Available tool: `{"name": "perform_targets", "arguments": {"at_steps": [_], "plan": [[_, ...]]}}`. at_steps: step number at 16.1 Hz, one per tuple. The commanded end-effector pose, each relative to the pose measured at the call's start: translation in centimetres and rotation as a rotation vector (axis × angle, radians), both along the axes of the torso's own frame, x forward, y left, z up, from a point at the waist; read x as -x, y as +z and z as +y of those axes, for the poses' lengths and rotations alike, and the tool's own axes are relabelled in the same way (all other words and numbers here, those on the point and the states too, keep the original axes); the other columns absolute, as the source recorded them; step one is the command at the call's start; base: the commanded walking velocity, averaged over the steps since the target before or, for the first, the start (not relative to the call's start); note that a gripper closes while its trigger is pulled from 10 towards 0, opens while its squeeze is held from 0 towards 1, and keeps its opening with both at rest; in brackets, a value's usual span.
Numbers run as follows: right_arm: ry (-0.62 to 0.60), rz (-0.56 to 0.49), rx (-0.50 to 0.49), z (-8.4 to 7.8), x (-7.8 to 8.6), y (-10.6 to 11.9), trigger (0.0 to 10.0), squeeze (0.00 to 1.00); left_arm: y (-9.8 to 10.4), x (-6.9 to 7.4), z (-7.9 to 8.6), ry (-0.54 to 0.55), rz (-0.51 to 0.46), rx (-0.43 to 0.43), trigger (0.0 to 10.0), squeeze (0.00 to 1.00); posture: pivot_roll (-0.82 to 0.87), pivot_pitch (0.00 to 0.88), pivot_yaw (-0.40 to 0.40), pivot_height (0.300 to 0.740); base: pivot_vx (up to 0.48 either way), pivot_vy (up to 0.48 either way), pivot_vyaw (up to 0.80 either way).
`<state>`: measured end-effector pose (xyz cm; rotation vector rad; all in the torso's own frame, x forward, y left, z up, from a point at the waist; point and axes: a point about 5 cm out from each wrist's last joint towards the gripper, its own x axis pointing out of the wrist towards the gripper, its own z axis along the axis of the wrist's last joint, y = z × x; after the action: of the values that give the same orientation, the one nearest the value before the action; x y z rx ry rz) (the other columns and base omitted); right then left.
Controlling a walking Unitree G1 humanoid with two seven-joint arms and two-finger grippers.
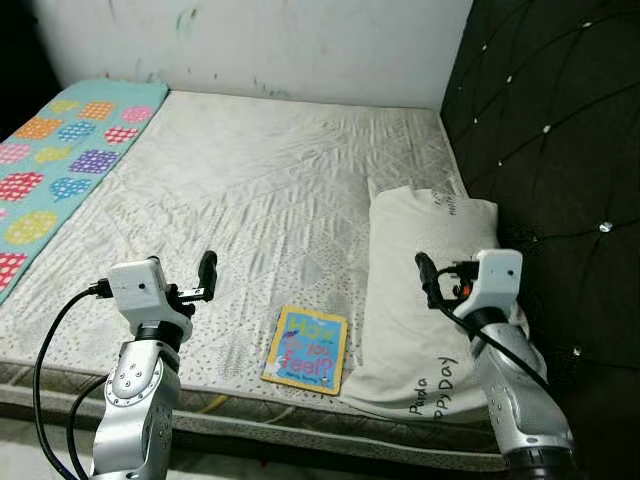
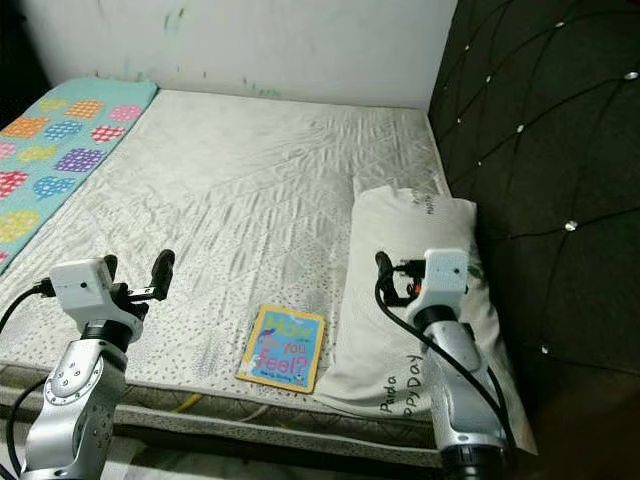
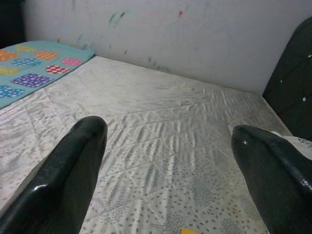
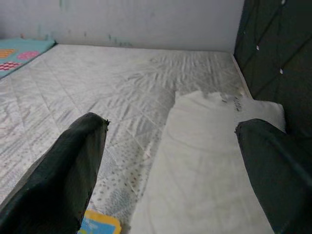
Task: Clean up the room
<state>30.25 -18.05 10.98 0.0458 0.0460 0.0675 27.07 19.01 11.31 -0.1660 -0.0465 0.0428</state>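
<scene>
**Left eye view: both grippers raised over the bed's near edge**

Left eye view shows me standing at the near edge of the bed (image 1: 260, 190), its pale quilted mattress running back to the wall. My left gripper (image 1: 205, 272) hovers above the near edge towards the left corner, fingers (image 3: 63, 175) spread wide and holding nothing. My right gripper (image 1: 428, 272) hangs over the white pillow (image 1: 410, 300), fingers (image 4: 63, 170) likewise wide apart and empty. The pillow lies along the right edge, against the dark tufted headboard (image 1: 560, 150). A small blue and yellow book (image 1: 306, 349) lies flat at the near edge, just beside the pillow, between my two arms. A turquoise spotted blanket (image 1: 55, 160) covers the far left side.
</scene>
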Motion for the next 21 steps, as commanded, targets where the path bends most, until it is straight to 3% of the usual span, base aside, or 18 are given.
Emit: {"name": "perform_targets", "arguments": {"at_steps": [1, 17, 21], "plan": [[0.010, -0.007, -0.008, 0.11, -0.12, 0.25, 10.0, 0.00, -0.02, -0.13, 0.06, 0.004, 0.003, 0.005, 10.0, 0.00, -0.06, 0.000, -0.002, 0.740, 0.000, 0.285, 0.00], [0.025, -0.003, 0.006, 0.23, -0.25, 0.24, 10.0, 0.00, 0.10, -0.39, -0.16, 0.008, -0.008, 0.044, 10.0, 0.00, -0.06, 0.000, -0.009, 0.740, 0.000, 0.365, 0.00], [0.028, 0.000, 0.008, 0.18, -0.26, 0.19, 10.0, 0.00, 0.18, -0.34, -0.40, -0.004, -0.015, 0.063, 10.0, 0.00, -0.07, 0.000, -0.011, 0.740, 0.000, 0.000, 0.00]]}}
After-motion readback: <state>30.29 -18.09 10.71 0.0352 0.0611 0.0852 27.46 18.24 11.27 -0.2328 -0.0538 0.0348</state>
